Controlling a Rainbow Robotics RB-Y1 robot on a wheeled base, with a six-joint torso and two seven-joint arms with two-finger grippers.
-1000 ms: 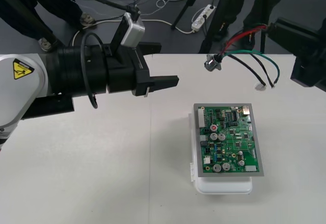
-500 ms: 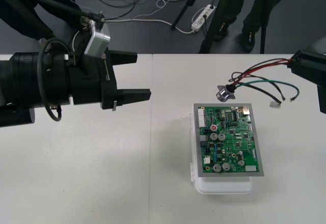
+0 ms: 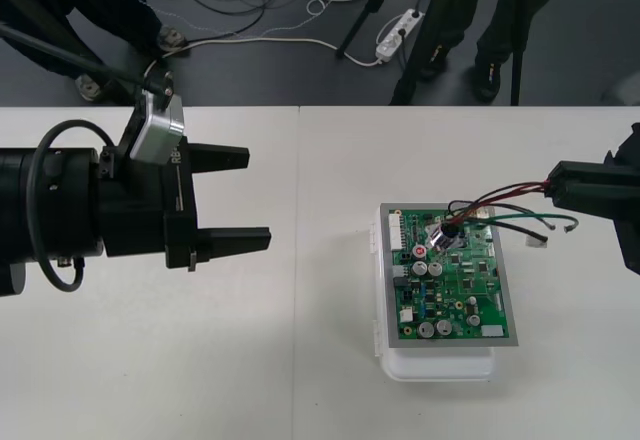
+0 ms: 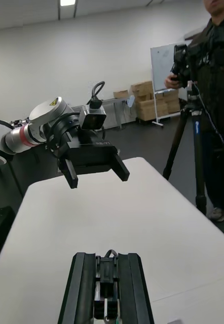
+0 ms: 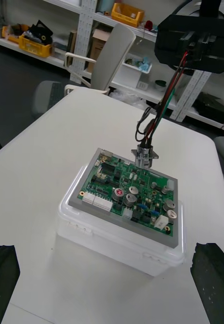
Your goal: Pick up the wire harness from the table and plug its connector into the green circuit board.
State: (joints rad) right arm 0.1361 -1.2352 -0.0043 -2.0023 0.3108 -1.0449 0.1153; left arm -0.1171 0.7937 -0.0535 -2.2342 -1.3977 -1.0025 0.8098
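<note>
Front view: the left arm reaches in level from the robot's left, its dark forearm lying straight across the counter [image 3: 300, 380]. The left claw [image 3: 258, 196] points toward the green circuit board [image 3: 455, 280] but stands well apart from it. Its two black fingers [image 3: 225, 156] are spread wide with nothing between them. In the left wrist view the same fingers [image 5: 3, 276] sit at the two bottom corners, released, and the board lies between and beyond them on its white base [image 5: 117, 238].

The right arm enters from the robot's right, and the right claw [image 3: 552, 182] is held level, above the counter and just beside the board's edge. It is clenched on the wire harness [image 3: 490, 208]. The red, black and green wires [image 3: 505, 196] run out from its tip and sag toward the board. The round metal socket [image 3: 440, 235] hangs at their end, low over the far part of the board; whether it touches the board I cannot tell. Two free wire ends dangle beside the board, under the claw.

In the left wrist view the right claw [image 5: 190, 48] hangs above the board, the wires drop from it, and the socket [image 5: 144, 155] hangs nearly upright over the board's far edge. In the right wrist view the right claw [image 4: 107, 259] has its fingers close together around a dark part of the harness, and the left claw [image 4: 94, 171] faces it, open.
</note>
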